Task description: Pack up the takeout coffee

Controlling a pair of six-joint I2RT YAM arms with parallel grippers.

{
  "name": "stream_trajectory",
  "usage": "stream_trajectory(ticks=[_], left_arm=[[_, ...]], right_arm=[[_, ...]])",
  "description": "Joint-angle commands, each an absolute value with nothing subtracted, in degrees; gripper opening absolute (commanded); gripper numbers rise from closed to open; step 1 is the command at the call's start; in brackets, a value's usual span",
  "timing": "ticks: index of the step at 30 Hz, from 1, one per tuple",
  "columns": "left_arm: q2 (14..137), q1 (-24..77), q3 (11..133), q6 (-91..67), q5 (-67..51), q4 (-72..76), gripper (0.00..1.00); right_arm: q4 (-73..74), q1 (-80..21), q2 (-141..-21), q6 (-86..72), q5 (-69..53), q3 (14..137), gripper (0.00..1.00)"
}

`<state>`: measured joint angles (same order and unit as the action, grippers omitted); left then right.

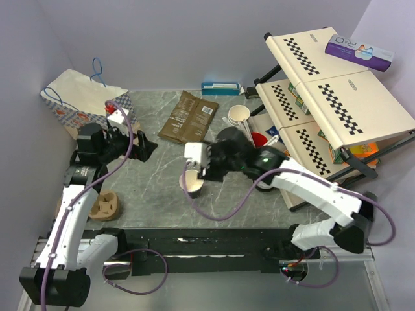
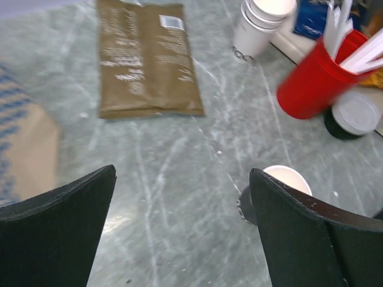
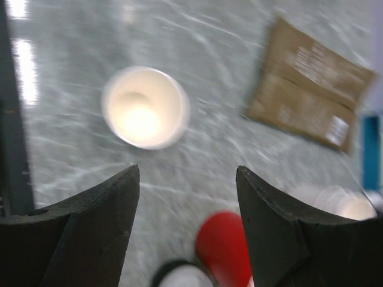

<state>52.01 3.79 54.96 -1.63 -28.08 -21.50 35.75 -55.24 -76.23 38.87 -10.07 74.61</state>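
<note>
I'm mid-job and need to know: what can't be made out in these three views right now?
- Takeout cup: the right wrist view is blurred, but the open top can be told. In the left wrist view a finger of the left gripper hides its base.
- Red cup: top view, mostly covered by the right arm.
- Paper bag: its inside shows only in the top view.

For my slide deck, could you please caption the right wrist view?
Open right gripper near a lidless pale paper cup on grey marbled table, flat brown pouch beyond.
</note>
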Motion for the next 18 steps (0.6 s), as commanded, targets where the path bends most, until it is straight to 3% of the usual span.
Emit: stream_trajectory(ticks=[1,7,13,16,18], left_arm=[[52.6,4.3,47.5,-6.0,-34.8,-9.9,0.99],[55.3,5.2,48.3,-2.0,-32.1,-13.8,0.99],[59.5,5.2,51.2,-4.0,-27.9,-14.0,0.99],[61.2,5.2,51.6,-6.2,-28.6,-11.4,0.99],[61.7,5.2,51.2,-8.5,-28.4,-9.0,0.99]], right_arm=[[39.1,-51.0,-70.8,38.9,-7.1,73.7,0.73],[35.7,-39.0,-66.0,31.1,-7.9,65.1,0.72],[39.4,-34.6,-60.7,33.6,-7.0,58.9,0.68],[39.6,-32.4,-59.5,34.4,-3.5,55.9,0.65],[41.0,-31.0,-59.1,35.7,-2.7,54.5,0.57]])
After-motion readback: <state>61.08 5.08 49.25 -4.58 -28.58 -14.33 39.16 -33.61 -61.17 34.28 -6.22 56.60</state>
